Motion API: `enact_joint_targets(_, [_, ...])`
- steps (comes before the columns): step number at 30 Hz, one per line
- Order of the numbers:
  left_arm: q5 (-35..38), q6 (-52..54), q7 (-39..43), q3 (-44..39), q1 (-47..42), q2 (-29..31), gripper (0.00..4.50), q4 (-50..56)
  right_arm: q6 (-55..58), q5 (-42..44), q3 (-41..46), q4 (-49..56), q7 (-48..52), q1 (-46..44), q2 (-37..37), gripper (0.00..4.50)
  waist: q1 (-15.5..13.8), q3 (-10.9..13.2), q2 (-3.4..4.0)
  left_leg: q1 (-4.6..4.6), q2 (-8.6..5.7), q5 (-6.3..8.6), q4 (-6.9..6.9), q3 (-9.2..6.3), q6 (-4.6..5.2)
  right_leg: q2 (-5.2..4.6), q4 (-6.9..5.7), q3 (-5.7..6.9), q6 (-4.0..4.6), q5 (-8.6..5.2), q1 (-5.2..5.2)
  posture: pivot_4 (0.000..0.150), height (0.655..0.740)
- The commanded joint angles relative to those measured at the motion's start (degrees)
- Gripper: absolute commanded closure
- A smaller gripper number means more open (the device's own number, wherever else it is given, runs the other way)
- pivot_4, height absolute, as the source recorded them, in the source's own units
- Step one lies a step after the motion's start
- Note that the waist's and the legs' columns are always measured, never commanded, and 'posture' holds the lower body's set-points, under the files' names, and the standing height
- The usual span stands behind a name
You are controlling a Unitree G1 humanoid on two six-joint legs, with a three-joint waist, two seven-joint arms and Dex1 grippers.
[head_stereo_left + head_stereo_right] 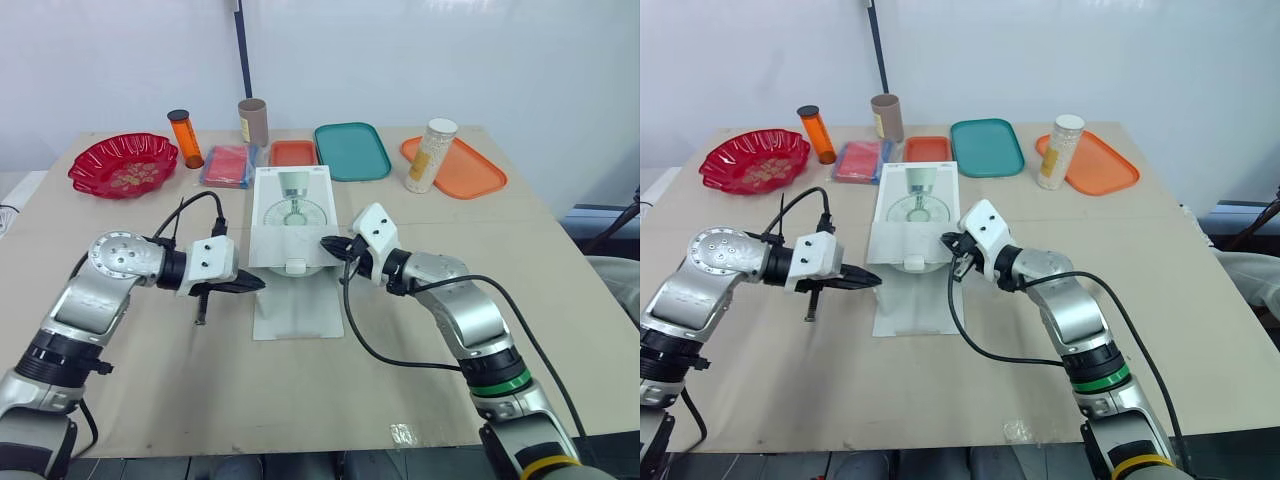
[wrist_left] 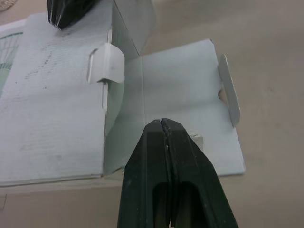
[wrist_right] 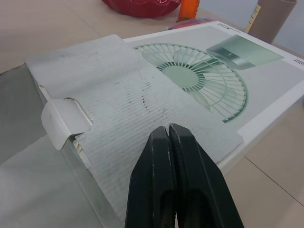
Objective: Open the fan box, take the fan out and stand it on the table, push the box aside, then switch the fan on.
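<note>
The white fan box (image 1: 290, 215), printed with a green fan, lies flat in the middle of the table. Its front flap (image 1: 295, 310) is folded down onto the table toward me, and a small tab (image 2: 107, 64) sticks up at the opening's edge. My left gripper (image 1: 255, 284) is shut and empty, its tip just left of the box's open front and over the flap (image 2: 190, 90). Shut and empty as well, my right gripper (image 1: 328, 244) points at the box's right front corner, hovering over the top panel (image 3: 190, 80). What lies inside the box is hidden.
Along the back of the table stand a red bowl (image 1: 122, 163), an orange bottle (image 1: 185, 138), a brown tube (image 1: 252, 121), a pink packet (image 1: 228, 164), a small orange tray (image 1: 293, 152), a teal tray (image 1: 351, 150) and an orange tray (image 1: 475, 175) with a white jar (image 1: 430, 155) just in front of it.
</note>
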State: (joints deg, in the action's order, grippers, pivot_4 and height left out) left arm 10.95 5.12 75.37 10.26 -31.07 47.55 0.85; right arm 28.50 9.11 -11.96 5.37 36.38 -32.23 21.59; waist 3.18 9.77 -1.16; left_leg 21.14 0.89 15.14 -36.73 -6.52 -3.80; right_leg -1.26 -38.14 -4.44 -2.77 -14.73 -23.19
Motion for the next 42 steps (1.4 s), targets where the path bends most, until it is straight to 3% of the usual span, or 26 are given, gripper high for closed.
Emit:
enact_joint_targets(1, [-2.25, -2.59, 1.61, -0.68, -1.42, 2.82, 4.5, -1.95, 0.17, -0.76, -0.91, -1.46, 0.33, 0.35, -0.43, 4.46, 0.0, 0.0, 0.0, 0.0, 0.0, 0.0, 0.0, 0.0, 0.0, 0.0, 0.0, 0.0, 0.0, 0.0, 0.0, 0.15, 0.74])
enact_joint_targets(9, [-9.33, -9.2, 1.67, 0.78, -4.02, 6.01, 4.5, -8.63, -0.53, -1.13, -0.96, -2.1, 0.6, 0.16, -1.19, 4.46, 0.15, 0.0, 0.0, 0.01, 0.0, 0.0, 0.04, 0.01, 0.0, 0.01, 0.0, 0.0, 0.02, -0.02, -0.02, 0.15, 0.74])
enact_joint_targets(14, [-11.16, -11.05, -4.97, -0.05, -4.88, 0.86, 4.5, -13.65, -0.61, -1.24, -0.75, -2.06, 0.58, 0.19, -1.29, 4.46, 0.21, 0.0, 0.0, 0.0, 0.0, 0.0, 0.03, 0.0, 0.01, 0.01, 0.0, 0.0, 0.02, -0.02, -0.01, 0.15, 0.74])
enact_joint_targets(20, [-6.45, -5.39, -10.49, -3.49, -2.47, -5.59, 4.5, -12.99, -0.09, -1.19, -0.31, -1.23, 0.59, 0.61, -0.97, 4.46, 0.38, 0.0, -0.03, 0.02, 0.01, 0.0, 0.02, 0.0, 0.01, 0.0, -0.02, 0.0, 0.03, -0.01, -0.02, 0.15, 0.74])
enact_joint_targets(24, [-6.29, -3.7, -13.69, -4.74, -0.13, -6.66, 4.5, -12.79, 0.4, -1.11, -0.01, -0.73, 0.78, 0.8, -0.57, 4.46, 0.47, 0.0, -0.03, 0.02, 0.0, 0.0, 0.02, -0.03, 0.01, -0.01, -0.04, 0.02, 0.03, -0.01, -0.03, 0.15, 0.74])
enact_joint_targets(42, [6.88, 10.54, -21.02, -12.15, 7.64, -14.93, 4.5, -4.09, 2.25, -0.8, 0.17, 0.23, 2.86, -0.12, 1.03, 4.46, 0.68, -0.01, -0.04, 0.03, -0.03, 0.0, 0.02, -0.08, 0.01, -0.07, -0.04, 0.06, 0.02, -0.02, 0.0, 0.15, 0.74])
